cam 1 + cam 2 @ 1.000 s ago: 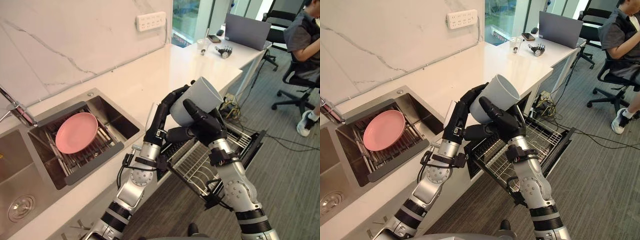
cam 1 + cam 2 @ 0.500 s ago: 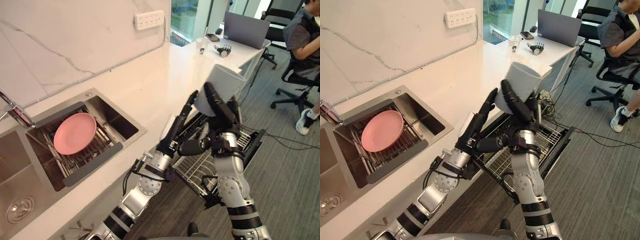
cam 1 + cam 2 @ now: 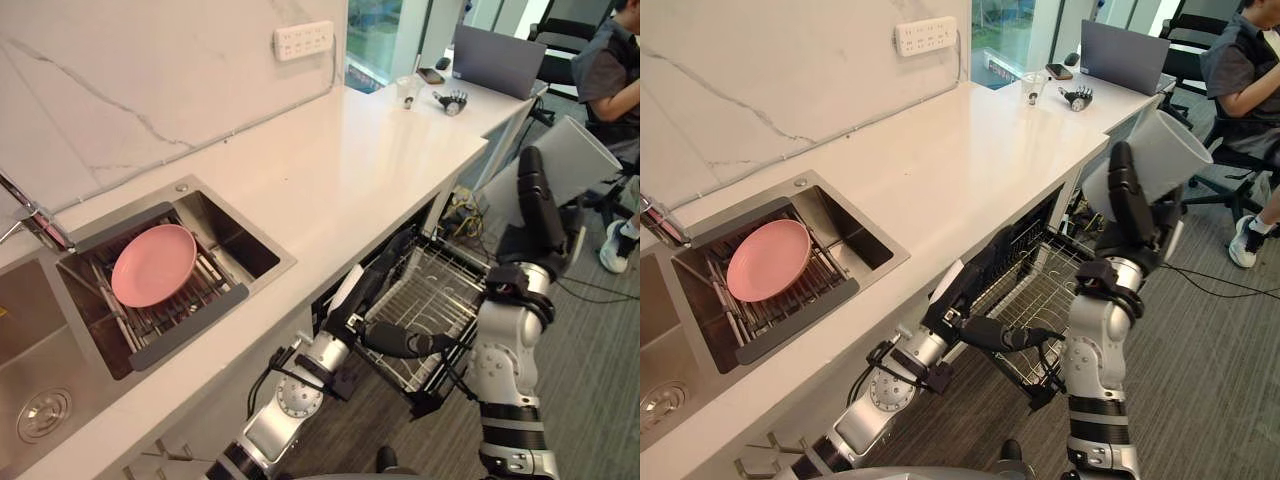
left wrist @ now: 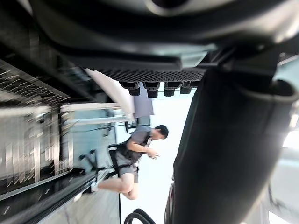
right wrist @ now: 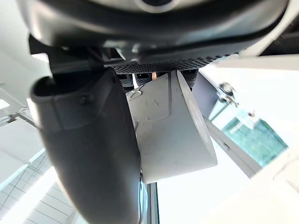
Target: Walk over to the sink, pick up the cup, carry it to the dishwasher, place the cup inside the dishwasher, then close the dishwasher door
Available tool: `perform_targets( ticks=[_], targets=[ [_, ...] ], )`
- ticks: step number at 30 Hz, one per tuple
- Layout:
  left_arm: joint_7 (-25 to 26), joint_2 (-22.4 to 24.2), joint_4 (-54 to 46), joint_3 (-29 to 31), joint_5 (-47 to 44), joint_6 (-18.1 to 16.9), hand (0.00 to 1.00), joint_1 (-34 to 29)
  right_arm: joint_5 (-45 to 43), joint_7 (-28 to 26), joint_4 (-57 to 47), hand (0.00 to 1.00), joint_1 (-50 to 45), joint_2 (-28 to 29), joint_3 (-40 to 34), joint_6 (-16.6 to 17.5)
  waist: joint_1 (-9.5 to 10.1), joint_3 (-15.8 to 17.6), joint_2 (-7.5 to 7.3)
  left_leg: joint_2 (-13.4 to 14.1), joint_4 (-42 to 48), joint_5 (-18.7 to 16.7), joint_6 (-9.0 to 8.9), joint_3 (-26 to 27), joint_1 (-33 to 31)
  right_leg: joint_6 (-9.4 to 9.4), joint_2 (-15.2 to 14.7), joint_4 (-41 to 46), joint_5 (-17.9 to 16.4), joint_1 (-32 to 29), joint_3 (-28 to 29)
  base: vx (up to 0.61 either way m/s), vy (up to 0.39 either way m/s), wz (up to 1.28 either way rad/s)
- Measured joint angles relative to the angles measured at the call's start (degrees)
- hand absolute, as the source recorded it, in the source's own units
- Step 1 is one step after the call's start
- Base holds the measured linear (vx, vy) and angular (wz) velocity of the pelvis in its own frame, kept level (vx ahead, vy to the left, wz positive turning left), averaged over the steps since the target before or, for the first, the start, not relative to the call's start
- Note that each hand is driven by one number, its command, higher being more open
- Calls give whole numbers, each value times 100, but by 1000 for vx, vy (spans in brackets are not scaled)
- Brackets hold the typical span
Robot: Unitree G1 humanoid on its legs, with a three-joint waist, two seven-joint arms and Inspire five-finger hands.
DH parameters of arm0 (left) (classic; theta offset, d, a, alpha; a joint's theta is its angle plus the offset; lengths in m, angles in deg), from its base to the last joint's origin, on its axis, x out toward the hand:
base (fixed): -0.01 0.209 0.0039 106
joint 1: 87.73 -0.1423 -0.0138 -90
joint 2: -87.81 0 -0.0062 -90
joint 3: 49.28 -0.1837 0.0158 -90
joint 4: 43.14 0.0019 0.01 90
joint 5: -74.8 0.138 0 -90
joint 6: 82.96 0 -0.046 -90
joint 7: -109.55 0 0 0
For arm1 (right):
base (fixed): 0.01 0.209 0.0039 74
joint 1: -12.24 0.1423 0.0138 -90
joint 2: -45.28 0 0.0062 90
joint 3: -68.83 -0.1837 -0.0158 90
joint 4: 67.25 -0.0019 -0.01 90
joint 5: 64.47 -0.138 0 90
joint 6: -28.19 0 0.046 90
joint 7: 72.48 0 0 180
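The right hand grips the cup high over the pulled-out dishwasher rack, the left hand is spread flat, and putting it in and shutting the door are still to do.

The pulled-out rack is open from above; the right hand holds the cup high beside it. The left hand crosses its near side, below the counter edge.

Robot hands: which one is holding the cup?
The right hand, raised high, curls round the grey cup; the left hand hovers empty over the dishwasher rack.
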Motion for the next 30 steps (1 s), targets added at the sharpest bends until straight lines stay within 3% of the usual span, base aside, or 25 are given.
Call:
perform_targets(
  ticks=[3,7,11,15,23,30],
  targets=[
    [-349,66,1011,263,-450,470,100,-319,44,-353,563,0,-335,-124,-137,-171,12,-7,-1,8,-44,25,-5,-26,-1,-9,6,-9,-7,3,-33,-26,-31,6],
    [-614,-103,2513,510,-359,869,100,-700,32,-751,1520,0,-674,-168,-113,-467,0,-4,-7,10,-143,101,-22,-105,1,-10,23,-57,-8,22,-134,-26,-40,11],
    [-658,-243,3211,1215,-231,1196,100,-1266,61,-1073,2265,0,-967,-157,-115,-709,126,1,-2,-19,-161,132,-18,-224,-16,-1,-9,-60,-15,74,-260,-26,-21,15],
    [-284,116,3930,2566,-779,1255,100,-1183,580,-1503,2507,0,-1078,-65,-98,-1057,177,10,-12,-40,-250,186,-31,-382,49,6,-29,-61,-35,197,-422,-65,-7,23],
    [-82,-1,4477,3537,-590,1537,100,-1106,1493,-1753,3564,0,-796,-140,136,-1554,401,288,53,-21,-287,280,-46,-644,-199,-3,-16,-49,-126,131,-705,-57,-16,20],
    [127,-63,4761,3899,-903,1687,100,-1131,2005,-1747,4549,0,136,-1096,-40,-1774,618,884,324,-98,-184,442,-8,-977,-631,-15,-113,41,-90,-70,-1094,40,16,32]
  ],
)
